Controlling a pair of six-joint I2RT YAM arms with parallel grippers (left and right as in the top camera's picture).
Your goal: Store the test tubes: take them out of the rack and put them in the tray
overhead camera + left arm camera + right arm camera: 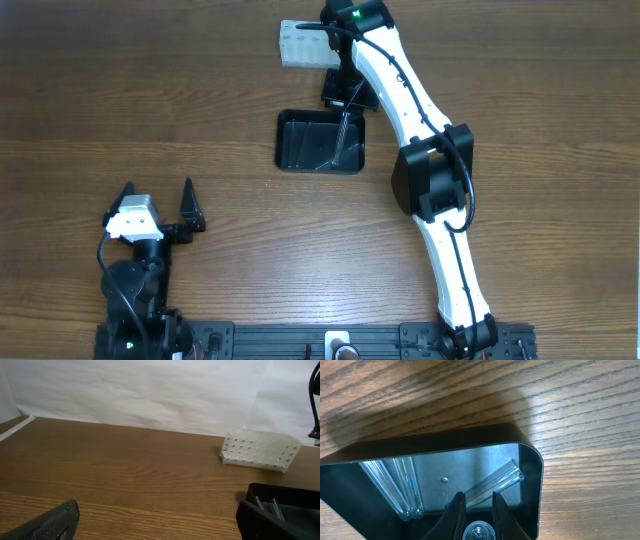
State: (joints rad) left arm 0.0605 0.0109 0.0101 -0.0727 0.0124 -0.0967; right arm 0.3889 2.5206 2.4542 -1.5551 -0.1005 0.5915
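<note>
Desk [120, 90] | tray [284, 150] mid-desk, rack [300, 45] beyond it at far edge | left pincer [158, 192] apart, near front-left corner | right pincer [478, 510] clamped on tube [495, 482] upright over tray, above three tubes [400, 485] lying flat | risk, I reckon: releasing it upright, it strikes the glass or climbs the wall.

No words, numbers or signs can be read on the white plastic rack with holes [303, 45], the black plastic tray [282, 140] or the brown wooden surface [150, 100].
</note>
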